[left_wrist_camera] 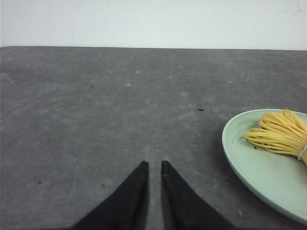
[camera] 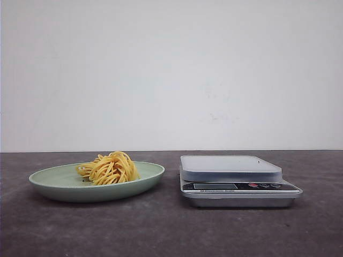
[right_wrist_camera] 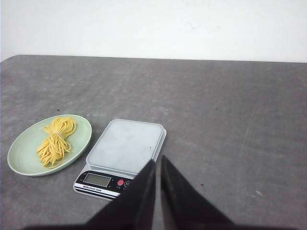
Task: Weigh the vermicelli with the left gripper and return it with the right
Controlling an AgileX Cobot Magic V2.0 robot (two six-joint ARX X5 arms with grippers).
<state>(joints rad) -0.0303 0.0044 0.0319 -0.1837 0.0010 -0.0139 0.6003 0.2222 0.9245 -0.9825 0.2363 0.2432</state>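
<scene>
The vermicelli (camera: 110, 168), a small nest of yellow-orange strands, lies on a pale green plate (camera: 51, 184) at the table's left. A silver kitchen scale (camera: 230, 167) stands just right of the plate, its platform bare. Neither gripper shows in the front view. In the left wrist view my left gripper (left_wrist_camera: 154, 163) hovers over bare table, shut and holding nothing, with the plate (left_wrist_camera: 240, 160) and vermicelli (left_wrist_camera: 280, 134) off to one side. In the right wrist view my right gripper (right_wrist_camera: 158, 159) is shut and holding nothing, above the scale's (right_wrist_camera: 125, 143) near corner; the vermicelli (right_wrist_camera: 56, 139) lies off to the left.
The dark grey table (camera: 171, 230) runs back to a plain white wall (camera: 171, 75). The scale's display and red button (right_wrist_camera: 120, 182) face the front edge. Nothing else stands on the table.
</scene>
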